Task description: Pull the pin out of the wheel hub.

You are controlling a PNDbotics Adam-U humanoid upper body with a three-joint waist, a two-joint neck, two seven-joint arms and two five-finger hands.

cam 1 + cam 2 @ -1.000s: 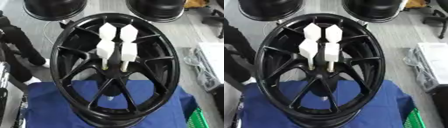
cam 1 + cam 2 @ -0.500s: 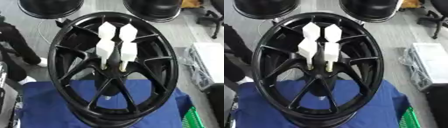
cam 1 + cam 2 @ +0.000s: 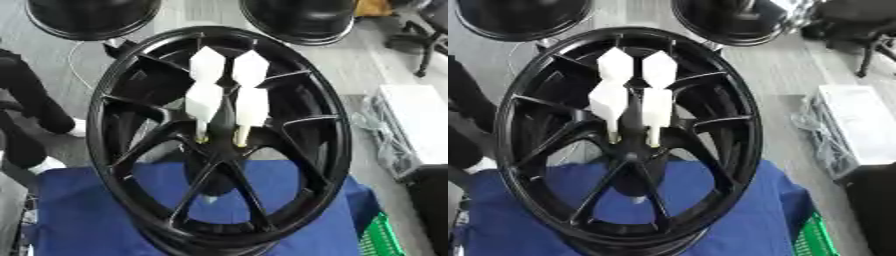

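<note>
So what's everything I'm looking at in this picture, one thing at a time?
wheel hub: one, black, centre, standing on its rim
pins: four, white heads, sticking out of the hub's centre
cloth: one, blue, under the hub
round black wheels: two, black, far edge
crate: one, green, lower right corner
box: one, pale, right, with crumpled clear plastic beside it
chair: one, black, upper right
dark shape: one, black, left edge; cannot tell what it is
robot's hands: the right one, partly in view at the top right

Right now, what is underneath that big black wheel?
The wheel stands on a blue cloth, which shows through its lower spokes. What the cloth covers cannot be seen. White pins stick out of the hub. The right robot hand is partly in view at the top right.
</note>
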